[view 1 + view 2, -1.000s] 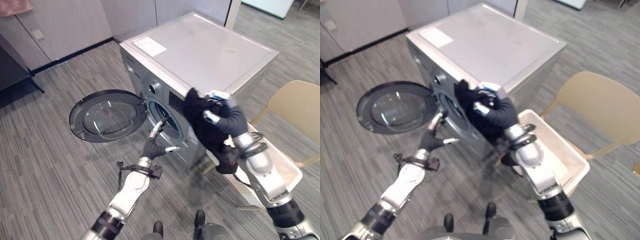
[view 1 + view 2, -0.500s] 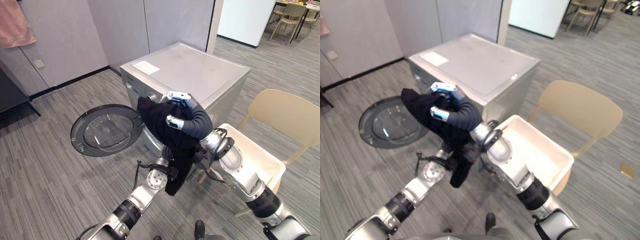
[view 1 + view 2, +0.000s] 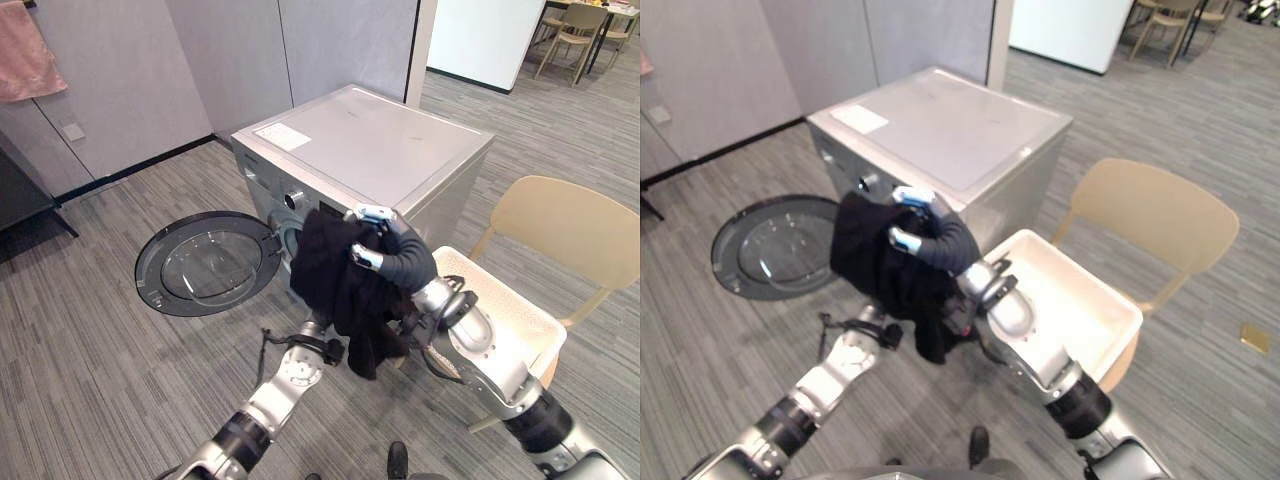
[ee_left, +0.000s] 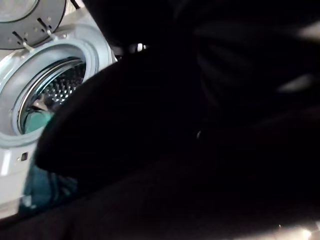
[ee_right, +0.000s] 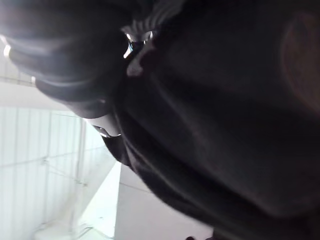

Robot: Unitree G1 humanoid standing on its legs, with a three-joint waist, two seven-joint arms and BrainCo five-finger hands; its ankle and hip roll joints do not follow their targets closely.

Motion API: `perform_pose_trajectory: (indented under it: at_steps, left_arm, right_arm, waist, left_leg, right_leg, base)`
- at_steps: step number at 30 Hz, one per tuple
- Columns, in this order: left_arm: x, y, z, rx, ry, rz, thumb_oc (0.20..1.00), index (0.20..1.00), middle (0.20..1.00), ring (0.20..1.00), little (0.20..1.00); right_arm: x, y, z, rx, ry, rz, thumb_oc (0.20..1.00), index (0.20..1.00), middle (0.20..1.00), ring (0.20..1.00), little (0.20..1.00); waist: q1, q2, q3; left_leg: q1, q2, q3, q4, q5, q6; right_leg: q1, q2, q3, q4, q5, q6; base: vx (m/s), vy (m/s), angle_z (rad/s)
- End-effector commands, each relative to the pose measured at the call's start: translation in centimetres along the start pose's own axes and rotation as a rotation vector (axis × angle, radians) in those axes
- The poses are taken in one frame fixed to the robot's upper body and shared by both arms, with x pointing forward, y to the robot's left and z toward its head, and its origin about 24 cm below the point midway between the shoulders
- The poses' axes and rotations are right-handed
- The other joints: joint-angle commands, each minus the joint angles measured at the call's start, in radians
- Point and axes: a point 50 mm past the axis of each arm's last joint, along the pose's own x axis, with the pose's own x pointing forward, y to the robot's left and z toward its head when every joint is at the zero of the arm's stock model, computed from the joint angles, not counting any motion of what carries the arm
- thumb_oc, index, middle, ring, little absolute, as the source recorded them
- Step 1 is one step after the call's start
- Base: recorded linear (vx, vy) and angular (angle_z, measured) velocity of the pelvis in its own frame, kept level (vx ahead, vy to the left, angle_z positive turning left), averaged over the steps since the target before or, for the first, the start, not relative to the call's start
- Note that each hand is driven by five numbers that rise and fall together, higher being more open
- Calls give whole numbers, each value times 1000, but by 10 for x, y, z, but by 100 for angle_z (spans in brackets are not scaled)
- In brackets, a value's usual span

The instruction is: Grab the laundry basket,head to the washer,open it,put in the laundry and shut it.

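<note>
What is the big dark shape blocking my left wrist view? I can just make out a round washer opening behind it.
Observer: It's a black garment. The right hand grips it in front of the washer.
Operator: Is the washer's door open?
Observer: Yes, the round door is swung wide open on the robot's left.
Operator: Where's the basket?
Observer: The white laundry basket sits right of the washer, on a beige chair.

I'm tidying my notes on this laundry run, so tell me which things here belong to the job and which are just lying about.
Job: black garment gripped in the right hand; washer with its open door; white laundry basket; beige chair holding up the basket; left hand under the garment.

Lying about: pink cloth hanging on the wall.
</note>
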Motion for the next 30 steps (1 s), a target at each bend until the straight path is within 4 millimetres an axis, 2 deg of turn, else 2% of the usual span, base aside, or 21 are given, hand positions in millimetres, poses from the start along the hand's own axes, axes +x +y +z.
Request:
perform_pose_trajectory:
  at_steps: [1,2,3,4,6,7,8,10,11,14,19,20,21,22,26,27,28,29,30]
  left_arm:
    - [2,46,35,25,-209,153,200,200,200,200,200]
    - [-5,53,35,30,-212,172,200,200,200,200,200]
    - [-5,53,35,30,-212,172,200,200,200,200,200]
    - [-12,61,35,39,-220,194,200,200,200,200,200]
    - [-27,78,33,76,-217,242,200,200,200,200,200]
    - [-42,90,27,113,-189,269,200,200,200,200,200]
    - [-42,90,26,112,-186,267,200,200,200,200,200]
    - [-59,101,13,156,-116,278,200,200,200,200,200]
    - [-75,108,-2,182,-33,291,200,200,200,200,200]
    - [-100,115,-33,190,140,302,200,200,200,200,200]
    - [-147,114,-93,176,482,297,200,200,200,200,200]
    - [-164,112,-109,145,583,324,200,200,200,200,200]
    - [-164,112,-109,145,582,325,200,200,200,200,200]
    - [-172,110,-120,88,649,368,200,200,200,200,200]
    - [-175,106,-130,17,692,414,200,200,200,200,200]
    - [-169,106,-132,20,691,412,200,200,200,200,200]
    - [-164,104,-131,21,677,398,200,200,200,200,200]
    - [-160,103,-130,27,671,393,200,200,200,200,200]
    - [-160,103,-130,27,671,393,200,200,200,200,200]
  right_arm:
    - [-9,-28,14,-221,-58,-114,526,526,526,526,526]
    - [-17,-34,12,-273,-30,-133,881,881,881,881,881]
    - [-17,-34,12,-273,-30,-133,881,881,881,881,881]
    - [-26,-41,12,-332,-2,-159,1000,1000,1000,1000,1000]
    - [-46,-55,11,-435,62,-208,1000,1000,1000,1000,1000]
    - [-65,-64,9,-497,124,-235,1000,1000,1000,1000,1000]
    - [-65,-64,9,-496,126,-235,1000,1000,1000,1000,1000]
    - [-87,-73,5,-565,222,-254,1000,1000,1000,1000,1000]
    - [-106,-82,-3,-614,325,-274,1000,1000,1000,1000,1000]
    - [-140,-90,-22,-638,522,-295,1000,1000,1000,1000,1000]
    - [-189,-99,-55,-642,791,-326,1000,1000,1000,1000,1000]
    - [-201,-101,-63,-631,858,-343,1000,1000,1000,1000,1000]
    - [-201,-101,-64,-631,857,-343,1000,1000,1000,1000,1000]
    - [-208,-103,-72,-621,905,-367,1000,1000,1000,1000,1000]
    - [-213,-104,-85,-617,956,-387,1000,1000,1000,1000,1000]
    - [-217,-105,-91,-624,989,-399,1000,1000,1000,1000,1000]
    - [-218,-105,-93,-628,1000,-398,1000,1000,1000,1000,1000]
    - [-220,-104,-97,-633,1022,-393,1000,1000,1000,1000,1000]
    - [-220,-104,-97,-634,1021,-393,1000,1000,1000,1000,1000]
  waist:
    - [-1,-26,-7]
    - [0,-25,-9]
    - [0,-26,-9]
    - [-1,-25,-11]
    - [-1,-22,-13]
    - [-1,-21,-15]
    - [-1,-21,-17]
    - [0,-19,-17]
    - [2,-17,-14]
    - [8,-17,-8]
    - [22,-15,22]
    - [32,-15,43]
    - [31,-15,44]
    - [45,-18,75]
    - [64,-23,111]
    - [76,-25,131]
    - [73,-24,133]
    - [69,-23,136]
    - [69,-22,136]
  left_leg:
    - [11,-55,-15,-6,-74,3]
    - [13,-55,-16,-6,-74,3]
    - [13,-55,-16,-6,-74,3]
    - [14,-55,-17,-6,-76,4]
    - [16,-57,-18,-6,-77,4]
    - [18,-56,-20,-6,-78,4]
    - [19,-56,-20,-6,-78,4]
    - [21,-56,-23,-6,-78,5]
    - [22,-56,-25,-6,-78,5]
    - [19,-56,-32,-6,-75,5]
    - [1,-58,-43,-5,-63,12]
    - [-13,-58,-48,8,-60,15]
    - [-13,-58,-48,9,-60,15]
    - [-53,-62,-55,48,-61,15]
    - [-141,-71,-65,129,-70,8]
    - [-191,-71,-40,182,-76,-5]
    - [-207,-66,-9,188,-71,-4]
    - [-211,-47,51,197,-80,-3]
    - [-212,-47,51,199,-81,-3]
  right_leg:
    - [119,-7,5,12,-156,69]
    - [121,-7,5,11,-156,69]
    - [121,-7,5,11,-156,69]
    - [125,-8,4,9,-157,70]
    - [129,-7,4,9,-159,72]
    - [132,-8,4,8,-160,73]
    - [132,-8,4,7,-160,73]
    - [136,-8,3,7,-162,74]
    - [138,-9,0,6,-162,75]
    - [138,-9,-6,7,-163,73]
    - [121,-9,-12,15,-166,71]
    - [112,-12,-14,22,-167,69]
    - [111,-12,-15,23,-168,69]
    - [93,-17,-24,34,-166,67]
    - [56,-35,-63,51,-168,62]
    - [47,-56,-108,50,-166,63]
    - [36,-68,-131,47,-160,65]
    - [34,-80,-159,41,-158,69]
    - [34,-80,-159,40,-157,69]
  base:
    - [0,0,0]
    - [0,0,0]
    - [0,0,0]
    - [0,0,0]
    - [40,-5,-1]
    - [32,-3,-1]
    - [0,0,0]
    - [0,0,0]
    - [0,0,0]
    - [-6,-1,1]
    - [-54,0,7]
    - [-78,1,8]
    - [-156,7,7]
    - [-105,4,10]
    - [-148,11,32]
    - [-106,47,63]
    - [-119,82,83]
    - [-51,69,73]
    - [-20,71,110]
